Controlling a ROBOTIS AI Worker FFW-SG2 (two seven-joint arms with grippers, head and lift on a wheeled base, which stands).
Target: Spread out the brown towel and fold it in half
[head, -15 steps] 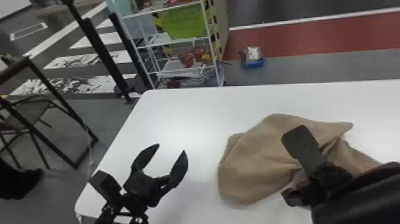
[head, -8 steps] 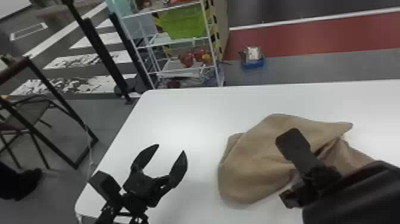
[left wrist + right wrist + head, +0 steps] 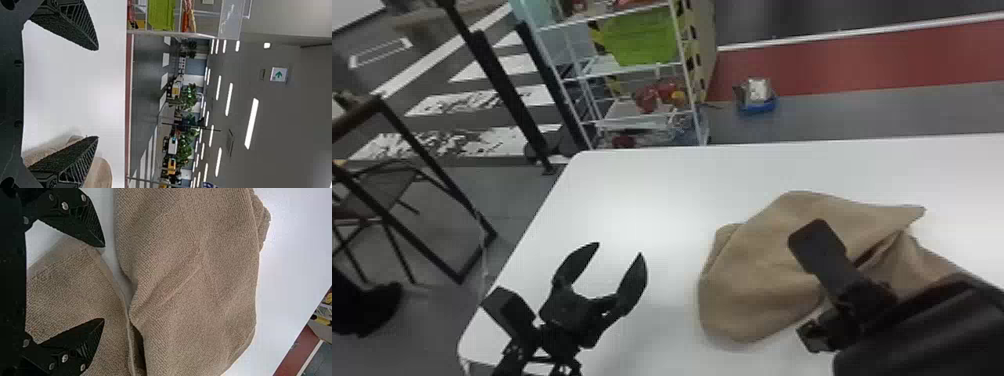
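Observation:
In the head view my left gripper [image 3: 619, 250] stands open above the white table, left of the crumpled brown towel [image 3: 767, 270], with nothing between its fingers. The left wrist view has that left gripper [image 3: 98, 94] open, and part of the towel [image 3: 102, 172] shows beyond one finger. My right gripper [image 3: 817, 240] is over the towel's right part in the head view. Spread apart in the right wrist view, the fingers of the right gripper [image 3: 104, 282] are above a towel flap [image 3: 78, 290], beside the larger bunched portion [image 3: 195, 278].
The white table [image 3: 642, 195] extends left of the towel and behind it. Past its far edge stand a wire shelf [image 3: 632, 70] with a green bin and a small blue box [image 3: 756, 100] on the floor. A dark frame and chair are at the left.
My right gripper has shifted slightly left in the head view, over the towel. The left gripper and the towel look unchanged.

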